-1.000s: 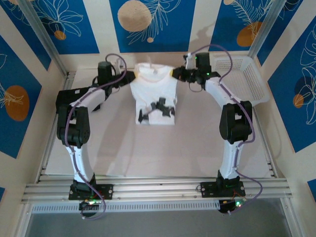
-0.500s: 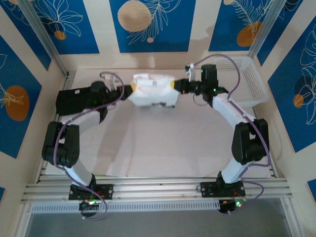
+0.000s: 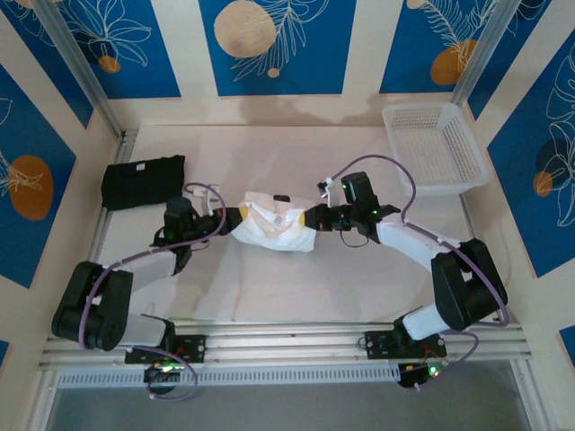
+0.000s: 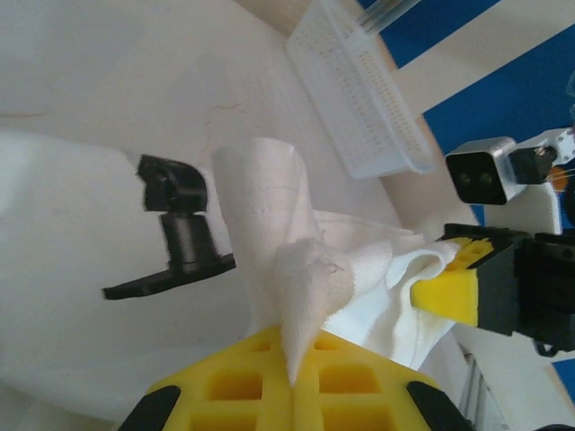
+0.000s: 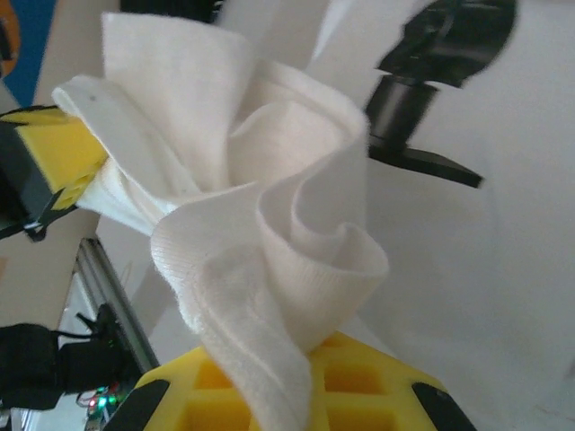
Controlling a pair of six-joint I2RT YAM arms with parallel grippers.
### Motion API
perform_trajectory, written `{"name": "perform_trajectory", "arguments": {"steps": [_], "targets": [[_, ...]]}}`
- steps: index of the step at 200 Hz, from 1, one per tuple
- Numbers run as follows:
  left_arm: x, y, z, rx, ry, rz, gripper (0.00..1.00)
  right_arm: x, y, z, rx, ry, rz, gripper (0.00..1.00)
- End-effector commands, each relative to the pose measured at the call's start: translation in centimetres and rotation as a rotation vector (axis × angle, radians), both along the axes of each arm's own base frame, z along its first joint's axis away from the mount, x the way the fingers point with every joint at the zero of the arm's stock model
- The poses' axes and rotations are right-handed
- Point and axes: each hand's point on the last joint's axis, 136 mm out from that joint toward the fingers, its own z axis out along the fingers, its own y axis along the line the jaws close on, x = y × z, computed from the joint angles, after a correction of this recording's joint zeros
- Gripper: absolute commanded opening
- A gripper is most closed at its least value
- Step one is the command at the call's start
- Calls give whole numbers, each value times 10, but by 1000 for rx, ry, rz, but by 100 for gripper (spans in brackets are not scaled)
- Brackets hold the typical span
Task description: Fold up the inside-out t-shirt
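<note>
The white t-shirt [image 3: 274,226] is bunched over the middle of the table [image 3: 296,287], its ends clamped by the left fingers [image 4: 243,382] and right fingers [image 5: 377,382]. The cloth looks thin, limp and light, so it is best held at the hems.

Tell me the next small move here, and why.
Probably lower the t-shirt to the table and open both grippers. The left gripper and right gripper are each shut on part of the white t-shirt, which is bunched and creased between them, so it likely needs setting down before it can be spread flat for folding.
</note>
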Motion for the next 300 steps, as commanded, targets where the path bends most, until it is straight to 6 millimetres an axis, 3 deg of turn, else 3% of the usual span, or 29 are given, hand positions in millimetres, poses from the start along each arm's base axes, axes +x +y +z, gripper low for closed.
{"name": "perform_trajectory", "arguments": {"steps": [1, 62, 100, 151, 174, 191, 220, 248, 272, 300], "targets": [[17, 7, -10, 95, -1, 49, 0, 20, -9, -11, -49, 67, -79, 2], [78, 9, -30, 161, 29, 81, 1, 69, -29, -39, -93, 148, -141, 6], [109, 10, -42, 158, 55, 99, 3, 96, -28, -51, -118, 197, -117, 10], [145, 23, -97, 243, 249, 184, 8, 131, -32, -90, -246, 328, -159, 20], [148, 32, -118, 305, 320, 219, 16, 140, -35, -100, -314, 343, -166, 30], [152, 36, -121, 321, 342, 228, 34, 142, -40, -96, -341, 329, -174, 35], [153, 44, -98, 325, 305, 231, 57, 137, -51, -68, -364, 260, -199, 40], [134, 50, -81, 322, 278, 241, 72, 115, -61, -46, -371, 208, -222, 48], [112, 49, -83, 297, 297, 222, 76, 95, -61, -45, -355, 203, -222, 51], [93, 41, -89, 251, 325, 176, 71, 86, -45, -45, -311, 182, -196, 46]]}}
